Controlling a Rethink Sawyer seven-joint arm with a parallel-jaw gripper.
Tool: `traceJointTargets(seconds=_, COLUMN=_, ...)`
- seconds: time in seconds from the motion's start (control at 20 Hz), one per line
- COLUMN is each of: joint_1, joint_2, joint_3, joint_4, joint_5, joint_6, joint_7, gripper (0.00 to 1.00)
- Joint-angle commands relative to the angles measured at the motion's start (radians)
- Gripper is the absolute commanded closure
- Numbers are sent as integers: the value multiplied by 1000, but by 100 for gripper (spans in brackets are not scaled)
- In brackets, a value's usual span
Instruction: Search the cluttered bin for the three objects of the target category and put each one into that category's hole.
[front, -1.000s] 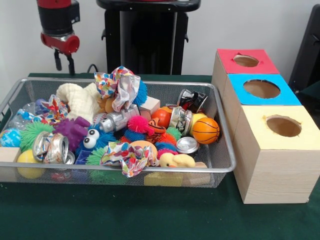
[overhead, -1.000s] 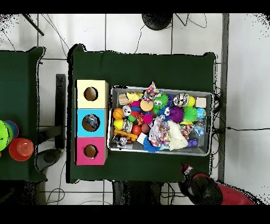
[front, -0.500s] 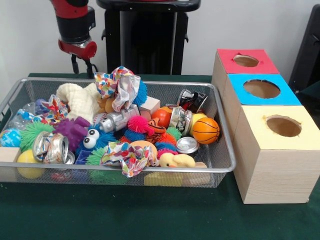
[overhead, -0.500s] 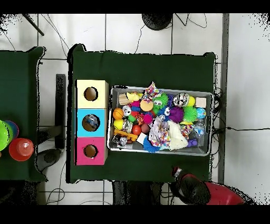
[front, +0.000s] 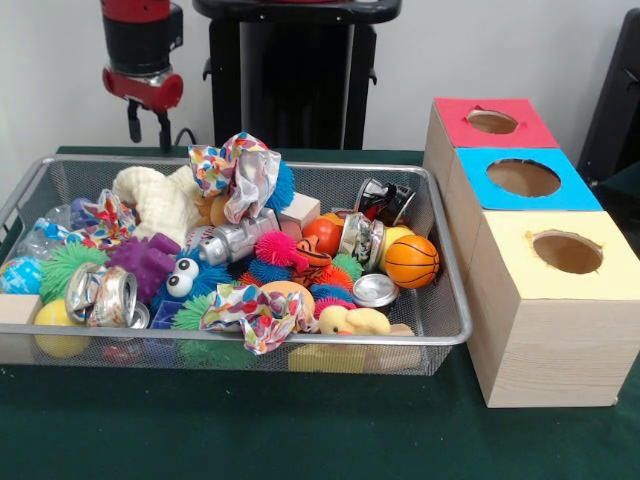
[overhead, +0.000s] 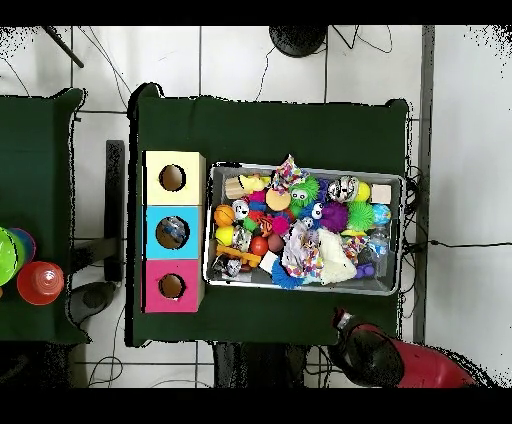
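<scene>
A wire mesh bin (front: 449, 300) is piled with mixed objects. Among them are crushed cans (front: 101, 295) (front: 386, 199), a toy basketball (front: 411, 261), a yellow rubber duck (front: 361, 321), spiky rubber balls (front: 280, 248), crumpled patterned wrappers (front: 238, 168) and wooden blocks (front: 300, 211). My gripper (front: 148, 138) hangs open and holds nothing, above and behind the bin's back left rim. In the overhead view the gripper (overhead: 343, 320) lies just outside the bin (overhead: 400, 236), near its lower right side.
Three wooden boxes with round holes stand in a row beside the bin: red (front: 493, 122), blue (front: 523, 178) and yellow (front: 566, 252). The overhead view shows them as yellow (overhead: 172, 178), blue (overhead: 172, 232) and red (overhead: 171, 286). Coloured cups (overhead: 38, 282) sit on a side table.
The gripper swung right along the bin's back edge, then came back a little to the left and slightly higher. It stayed open. Nothing in the bin moved.
</scene>
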Motion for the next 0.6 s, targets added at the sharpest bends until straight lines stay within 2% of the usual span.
traceJointTargets(seconds=0.05, joint_1=-32, joint_2=-71, joint_3=112, joint_4=-86, joint_5=56, joint_6=158, joint_7=-55, gripper=0)
traceJointTargets(seconds=0.25, joint_1=-59, joint_2=-63, joint_3=138, joint_4=-113, joint_5=68, joint_6=196, joint_7=-77, gripper=0)
traceJointTargets(seconds=0.6, joint_1=-100, joint_2=65, joint_3=170, joint_4=-257, joint_5=36, joint_6=207, joint_7=-101, gripper=0)
